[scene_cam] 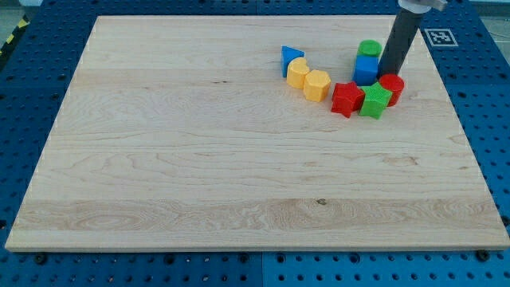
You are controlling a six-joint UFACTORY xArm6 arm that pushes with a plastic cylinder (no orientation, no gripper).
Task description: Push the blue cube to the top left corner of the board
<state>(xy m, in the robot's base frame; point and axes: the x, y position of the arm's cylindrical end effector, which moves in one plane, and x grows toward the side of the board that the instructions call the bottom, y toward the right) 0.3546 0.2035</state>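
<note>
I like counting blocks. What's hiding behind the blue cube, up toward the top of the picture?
A green round block peeks out just above the blue cube, touching it. Its lower part is covered by the cube. My tip rests at the cube's right side, beside a red block.

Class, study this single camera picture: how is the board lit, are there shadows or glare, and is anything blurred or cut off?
Camera view: even, soft light on the wooden board, with no harsh glare; only small, faint shadows under the blocks, such as the blue cube; the blocks look sharp; the rod is cut off by the view's top edge, and my tip sits just right of the blue cube.
</note>
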